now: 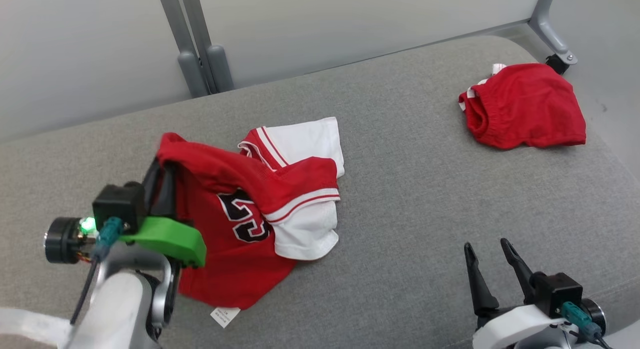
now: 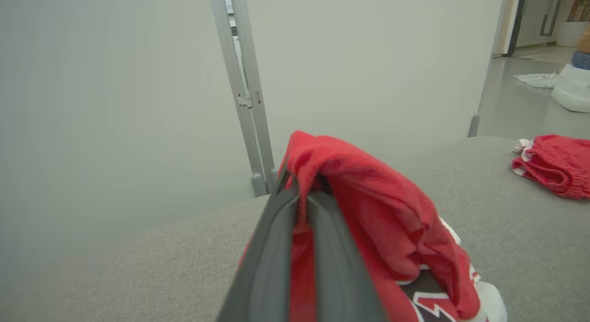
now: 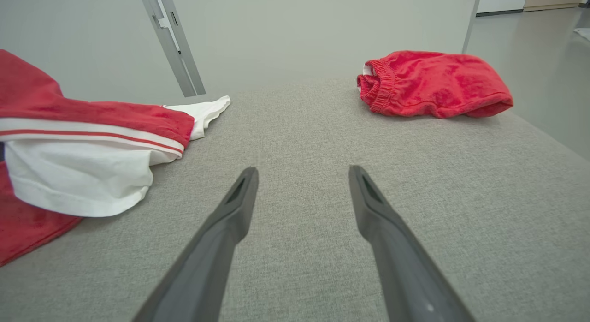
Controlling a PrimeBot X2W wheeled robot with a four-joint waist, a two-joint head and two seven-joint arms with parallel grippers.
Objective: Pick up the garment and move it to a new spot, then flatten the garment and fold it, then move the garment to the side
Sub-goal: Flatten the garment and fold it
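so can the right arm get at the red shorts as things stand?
Probably yes: the right gripper is open and empty, and only bare grey cushion lies between it and the red shorts. Far stretch, though.

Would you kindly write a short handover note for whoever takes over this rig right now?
Left pincer: shut on a raised edge of the red jersey, the rest lying crumpled on the grey cushion.
Right pincer: open, empty, low over the cushion.
Red shorts lie apart, far right.
Done: jersey gripped. Left: move it, flatten, fold, set aside.
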